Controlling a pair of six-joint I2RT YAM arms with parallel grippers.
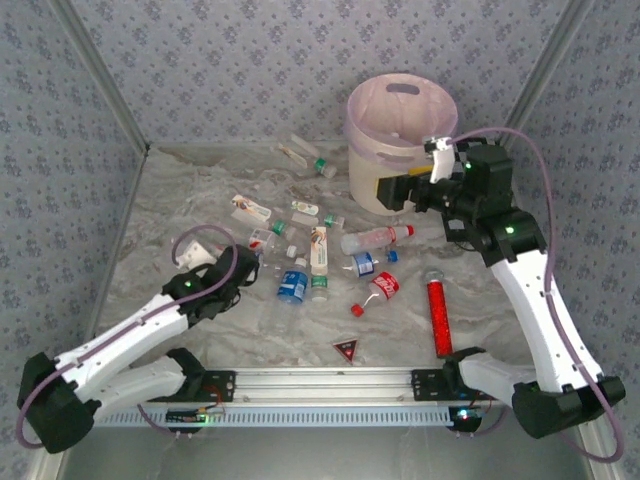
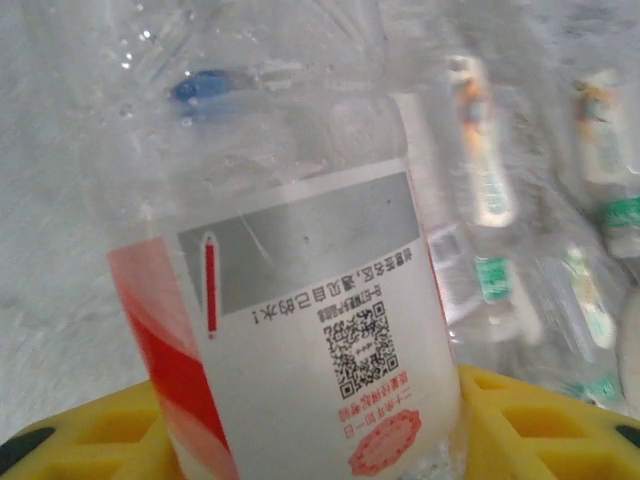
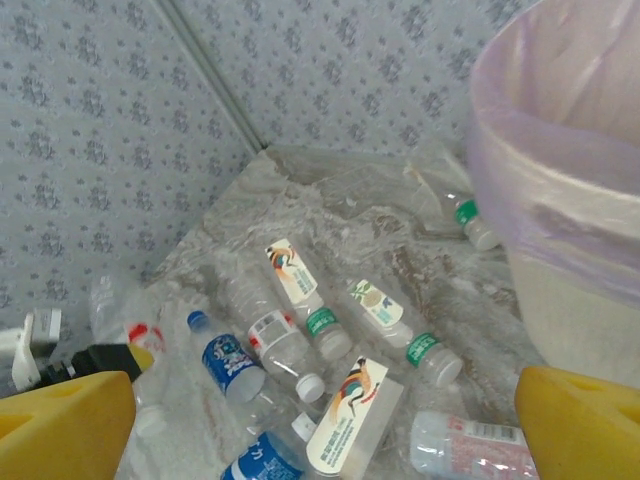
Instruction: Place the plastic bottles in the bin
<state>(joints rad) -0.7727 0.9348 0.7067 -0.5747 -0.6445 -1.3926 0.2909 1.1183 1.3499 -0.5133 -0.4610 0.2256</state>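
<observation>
The left gripper (image 2: 310, 445) is clamped on a clear bottle (image 2: 300, 300), with its yellow moulded fingers (image 2: 90, 440) pressing from either side; the bottle's plastic is thin and dimpled, and its glossy white label carries a red band, a grey panel and a QR code. In the top view this left gripper (image 1: 248, 262) sits low at the left edge of the scatter, with the clear bottle (image 1: 262, 240) at its tip. The other plastic bottles (image 1: 310, 250) lie flat and crumpled on the marble-patterned table (image 1: 180, 190). Among them is a blue-labelled bottle (image 1: 292, 285); a red-labelled bottle (image 1: 384, 285) lies to its right. A long bottle with a red cap (image 1: 375, 238) lies nearer the bin.

The right gripper (image 3: 320, 430) has its yellow fingertips spread wide with nothing between them; seen from above, the right gripper (image 1: 392, 190) hangs just beside the bin's (image 1: 372, 170) front wall. The bin (image 3: 570, 300) is a round cream bucket; a wrinkled, translucent pale pink bag is folded over its rim. A green-capped bottle (image 1: 322, 167) lies just left of it. A red glittery tube (image 1: 440, 318) lies near the right arm, and a small red triangle (image 1: 345, 350) lies near the front rail; patterned grey wallpaper (image 1: 250, 60) lines the walls.
</observation>
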